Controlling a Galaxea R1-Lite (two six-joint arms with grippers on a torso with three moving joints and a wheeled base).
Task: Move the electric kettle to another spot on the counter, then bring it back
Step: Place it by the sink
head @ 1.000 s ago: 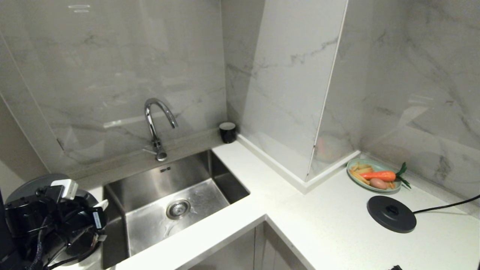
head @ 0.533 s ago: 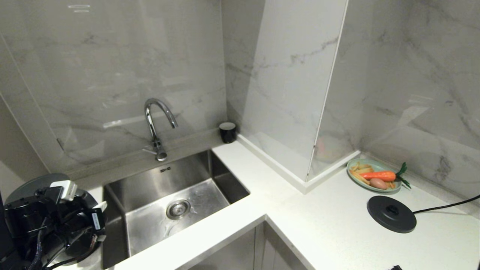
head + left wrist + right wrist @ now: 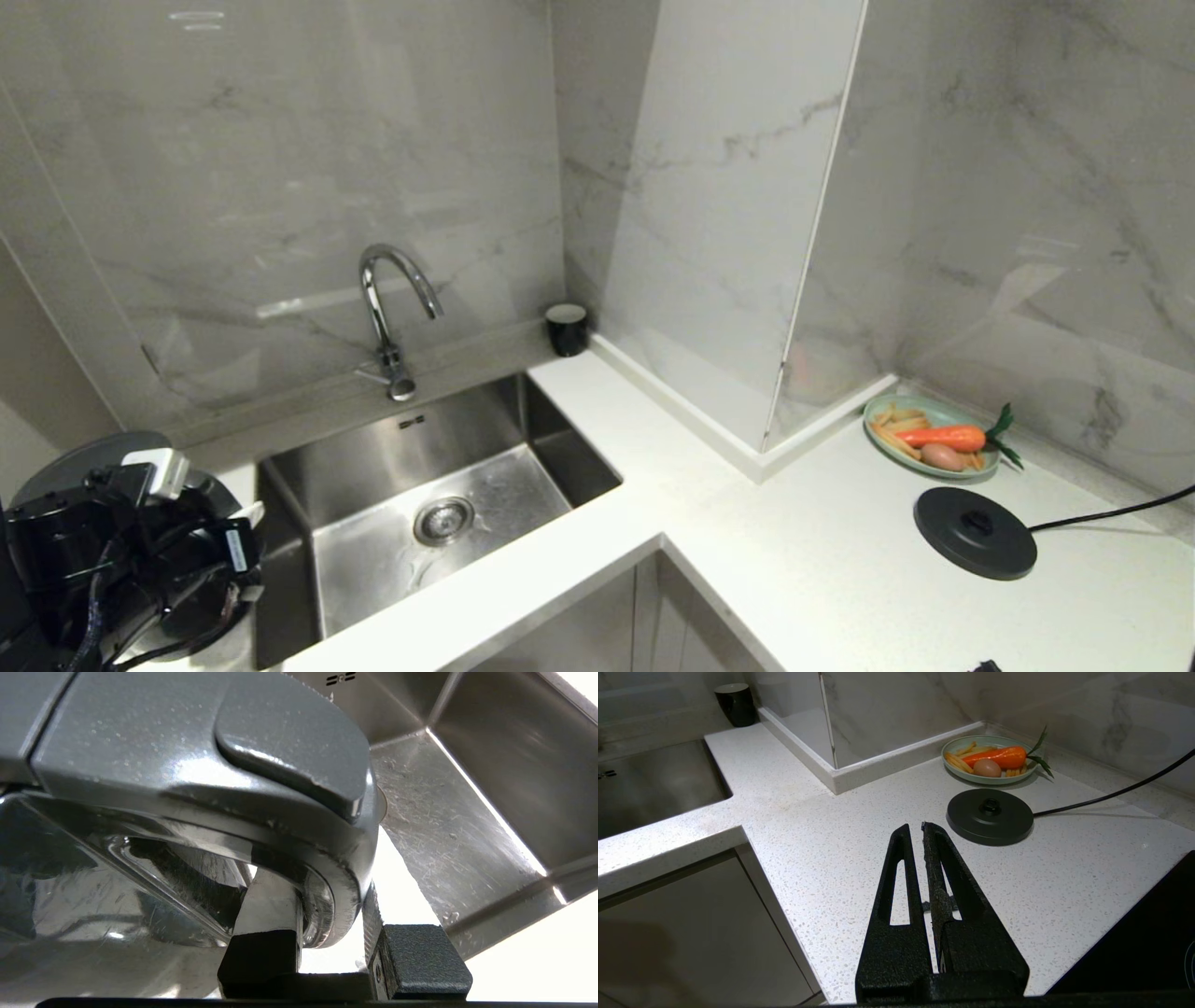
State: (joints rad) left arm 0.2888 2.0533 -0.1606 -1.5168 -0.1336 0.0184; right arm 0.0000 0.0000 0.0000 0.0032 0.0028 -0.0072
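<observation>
Black arm, cables, blk pincer

the head view is evenly lit and fairly soft, a little grainy; pale glare streaks lie across the glossy marble wall, and the sink floor shines around its drain; the power base casts only a faint shadow on the counter; in the left wrist view the counter burns out to pure white, while the electric kettle fills the near field with bright highlights and dark reflections; the right wrist view is sharper, dim at its lower corners.
</observation>
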